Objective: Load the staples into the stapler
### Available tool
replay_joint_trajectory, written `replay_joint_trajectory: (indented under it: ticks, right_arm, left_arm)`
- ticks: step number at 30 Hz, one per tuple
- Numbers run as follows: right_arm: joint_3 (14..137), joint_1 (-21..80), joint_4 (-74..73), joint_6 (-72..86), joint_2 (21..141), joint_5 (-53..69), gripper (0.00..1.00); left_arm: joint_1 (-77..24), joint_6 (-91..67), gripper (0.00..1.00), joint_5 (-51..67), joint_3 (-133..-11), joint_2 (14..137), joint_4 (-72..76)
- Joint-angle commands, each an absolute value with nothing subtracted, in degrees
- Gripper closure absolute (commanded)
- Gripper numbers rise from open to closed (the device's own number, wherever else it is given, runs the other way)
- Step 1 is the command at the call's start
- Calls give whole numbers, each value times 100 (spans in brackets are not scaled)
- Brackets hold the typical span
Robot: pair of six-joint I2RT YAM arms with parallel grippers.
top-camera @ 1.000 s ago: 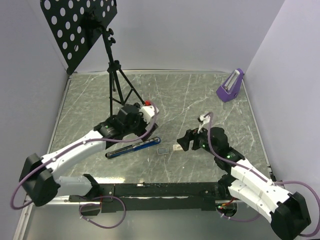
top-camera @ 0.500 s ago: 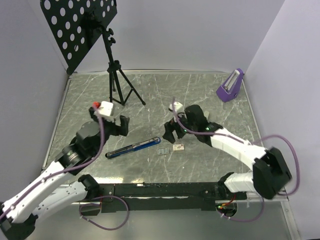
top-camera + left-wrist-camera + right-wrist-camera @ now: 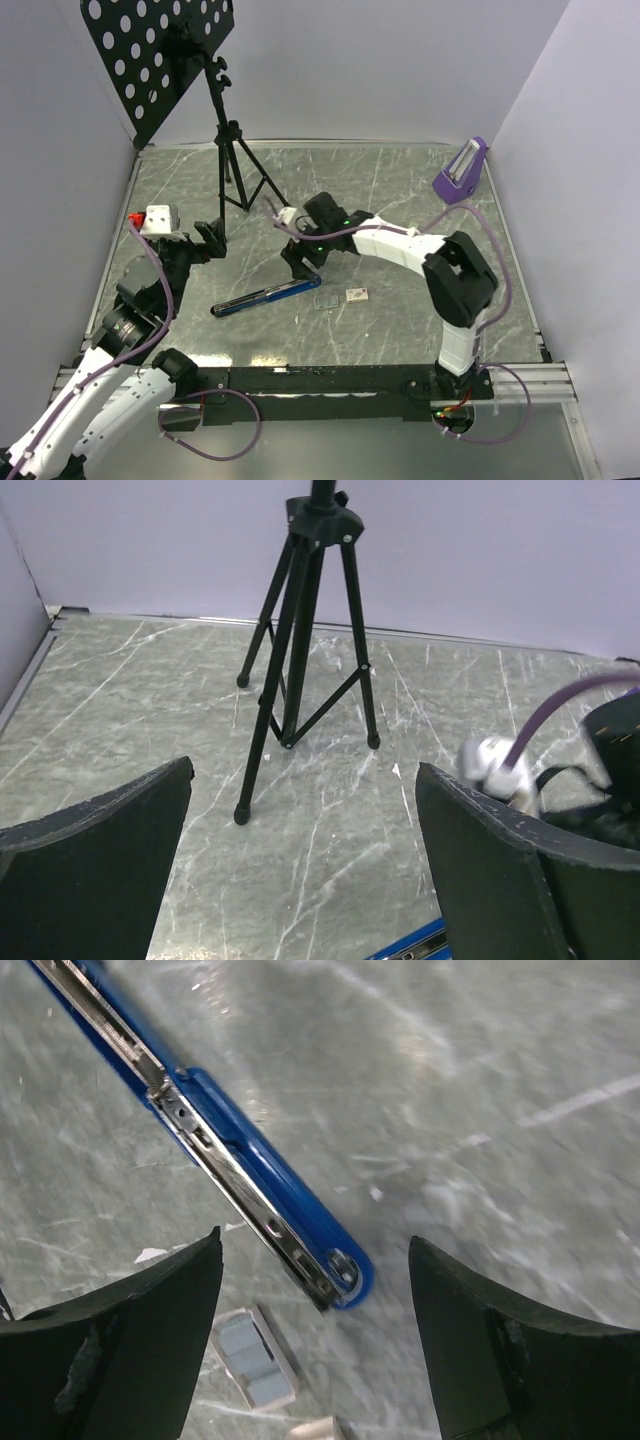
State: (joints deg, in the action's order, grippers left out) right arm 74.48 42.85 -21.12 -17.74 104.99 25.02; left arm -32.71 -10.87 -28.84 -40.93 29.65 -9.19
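Grey marbled tabletop (image 3: 400,200) between lilac walls (image 3: 350,70) is carrying everything. Near its middle the blue stapler (image 3: 265,296) is lying opened out flat, with its metal channel facing up. The two staple pieces are lying on the table by its right end. The grey tray (image 3: 323,301) is sitting just beside the end without touching it, and the pale box (image 3: 357,294) with reddish print is sitting a little further right. The right gripper (image 3: 300,266) is hovering over the right end of the stapler, its jaws spread wide and holding nothing. The left gripper (image 3: 213,238) is hanging to the left of the stapler, also spread wide and empty, and is facing the black tripod (image 3: 232,165) of the music stand (image 3: 160,50). A purple object (image 3: 460,172) is standing in the far right corner.
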Motion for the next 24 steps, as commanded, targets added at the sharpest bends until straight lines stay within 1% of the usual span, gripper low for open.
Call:
replay_joint_trajectory:
  ticks: [1, 4, 9, 10, 11, 13, 14, 18, 19, 22, 24]
  right_arm:
    - [8015, 4535, -2864, -2451, 10880, 2566, 21]
    - [8156, 4632, -2988, -2566, 11109, 2436, 24]
    - [8262, 4781, -3015, -2619, 11417, 2066, 35]
    - [8227, 4799, -2954, -2576, 11426, 1952, 38]
    - [8192, 4799, -2875, -2532, 11408, 1908, 46]
    - [8095, 4825, -2681, -2365, 11382, 1828, 55]
    - [8069, 4843, -2611, -2303, 11338, 1776, 62]
    - [7858, 4939, -2111, -1786, 11154, 1723, 73]
    - [7805, 5026, -2048, -1662, 11127, 1670, 78]
    - [7796, 5325, -1890, -1109, 11100, 1302, 86]
    - [7831, 5527, -1898, -661, 11136, 908, 87]
  left_arm:
    - [-2962, -1327, 3, -2339, -4061, 2874, -624]
    - [-2778, -1388, 3, -2136, -4043, 2883, -598]
    - [-2575, -1476, 3, -1828, -4043, 2918, -597]
    - [-2558, -1477, 3, -1811, -4043, 2918, -598]
    - [-2540, -1485, 3, -1793, -4034, 2918, -606]
    - [-2531, -1494, 3, -1793, -4034, 2918, -633]
    - [-2514, -1503, 3, -1784, -4025, 2918, -624]
    - [-2514, -1521, 3, -1758, -4017, 2971, -650]
    - [-2505, -1529, 3, -1758, -4025, 2997, -668]
    - [-2505, -1538, 3, -1775, -4025, 3023, -677]
    - [-2505, -1547, 3, -1775, -4017, 3050, -686]
